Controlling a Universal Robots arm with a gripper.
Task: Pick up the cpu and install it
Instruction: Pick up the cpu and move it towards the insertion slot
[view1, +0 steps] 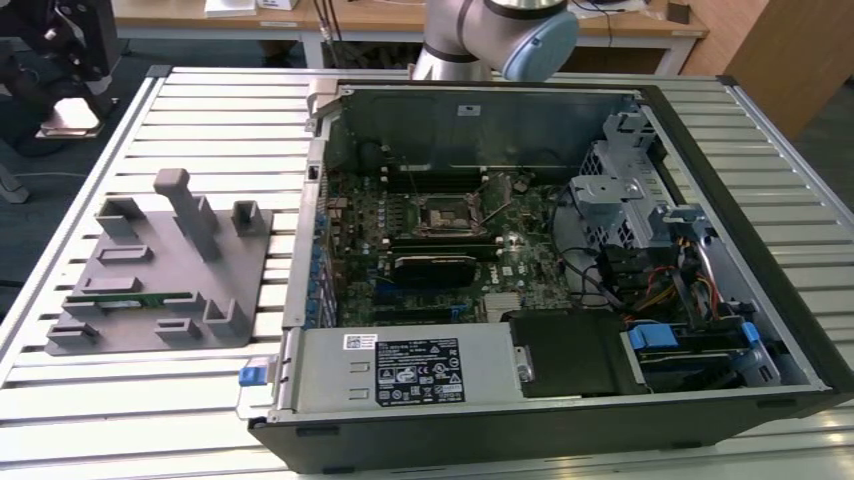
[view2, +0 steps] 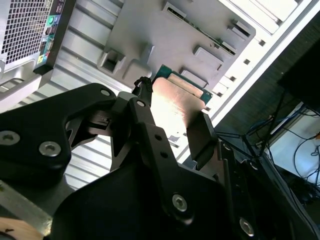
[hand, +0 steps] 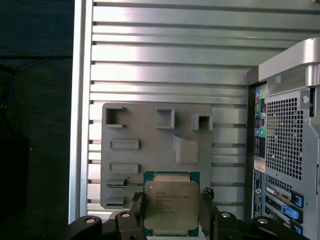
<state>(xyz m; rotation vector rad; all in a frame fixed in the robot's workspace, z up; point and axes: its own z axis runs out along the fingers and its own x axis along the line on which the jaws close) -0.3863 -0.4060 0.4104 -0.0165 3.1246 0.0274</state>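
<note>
The cpu (hand: 171, 205) is a flat square chip with a silver top plate and a green rim. My gripper (hand: 171, 214) is shut on it, one black finger (hand: 137, 210) against each of two opposite edges. The chip hangs well above the grey fixture plate (hand: 150, 145). In the second wrist view the cpu (view2: 175, 102) catches the light between the same fingers of the gripper (view2: 172, 125). In the exterior view the black cpu socket (view1: 441, 212) with its metal frame sits mid-motherboard inside the open computer case (view1: 747, 330).
The grey fixture plate (view1: 160, 270) lies on the slatted table at the exterior view's left, with a green memory stick (view1: 127, 298) on it. The arm (view1: 494, 35) rises behind the case. The case's rear panel (hand: 285, 150) stands beside the fixture. Cables and drive cages fill the case's right side.
</note>
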